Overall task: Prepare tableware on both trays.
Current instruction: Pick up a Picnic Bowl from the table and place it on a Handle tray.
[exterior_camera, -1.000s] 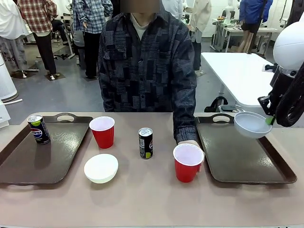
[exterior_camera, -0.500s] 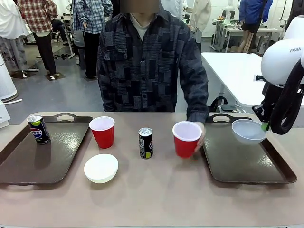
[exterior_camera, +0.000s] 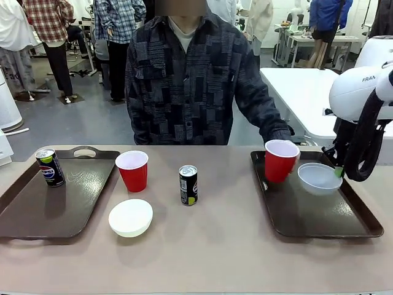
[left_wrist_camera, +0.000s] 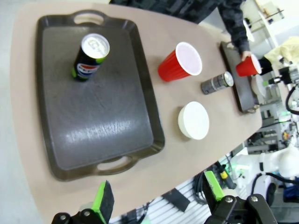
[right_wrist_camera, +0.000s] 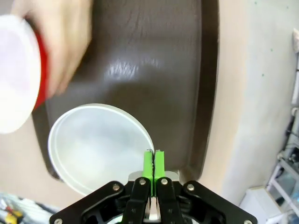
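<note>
My right gripper (right_wrist_camera: 153, 156) was pinched shut on the rim of a small white bowl (right_wrist_camera: 93, 144), holding it low over the inside of the right tray (exterior_camera: 319, 221); I could not tell whether it had touched down. At that tray's far left corner a person's hand (right_wrist_camera: 60, 46) held a red cup (exterior_camera: 280, 160). My left gripper (left_wrist_camera: 156, 196) hung wide and empty, looking down on the left tray (left_wrist_camera: 93, 126), where a dark can (left_wrist_camera: 88, 58) reading "Pepsi" stood at the far left corner. I judged the step to be placing the bowl; next would come lowering it flat, then letting go. A second cup (exterior_camera: 132, 170), a second bowl (exterior_camera: 131, 217) and a second can (exterior_camera: 188, 184), its print too small to read, stood on the table (exterior_camera: 202, 252) between the trays. My right arm (exterior_camera: 359, 92) showed the letters "FRA".
</note>
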Tool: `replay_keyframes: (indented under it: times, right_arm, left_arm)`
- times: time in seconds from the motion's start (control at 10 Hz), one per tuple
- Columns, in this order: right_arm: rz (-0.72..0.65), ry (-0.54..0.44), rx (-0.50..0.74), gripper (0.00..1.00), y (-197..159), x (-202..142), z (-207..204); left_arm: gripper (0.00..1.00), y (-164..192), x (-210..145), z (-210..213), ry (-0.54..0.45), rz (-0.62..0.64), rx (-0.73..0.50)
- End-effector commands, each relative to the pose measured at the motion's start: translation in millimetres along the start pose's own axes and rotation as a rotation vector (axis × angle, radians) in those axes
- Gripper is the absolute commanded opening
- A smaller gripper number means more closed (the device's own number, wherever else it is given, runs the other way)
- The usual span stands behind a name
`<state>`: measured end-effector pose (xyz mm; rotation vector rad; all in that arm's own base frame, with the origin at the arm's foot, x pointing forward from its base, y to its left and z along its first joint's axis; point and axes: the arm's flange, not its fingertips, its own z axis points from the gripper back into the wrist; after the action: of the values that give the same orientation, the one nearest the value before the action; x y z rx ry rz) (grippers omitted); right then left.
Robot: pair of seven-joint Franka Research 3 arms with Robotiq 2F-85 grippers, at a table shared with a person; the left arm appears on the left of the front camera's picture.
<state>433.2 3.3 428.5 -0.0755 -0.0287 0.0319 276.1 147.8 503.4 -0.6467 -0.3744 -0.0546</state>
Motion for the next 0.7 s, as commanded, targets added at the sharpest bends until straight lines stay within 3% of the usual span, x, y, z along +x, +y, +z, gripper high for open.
replay_keyframes:
  times: [0.0,0.2,0.6]
  right_arm:
    - [0.090,-0.033,-0.028,0.01,1,-88,54]
    - [0.044,0.053,-0.037,0.01,-9,-92,46]
    - [0.061,0.078,-0.013,0.01,-4,-85,35]
  left_arm:
    - [1.00,0,0,1,-0.006,0.006,-0.011]
    - [1.00,0,0,1,-0.006,0.006,-0.011]
    - [1.00,0,0,1,-0.006,0.006,-0.011]
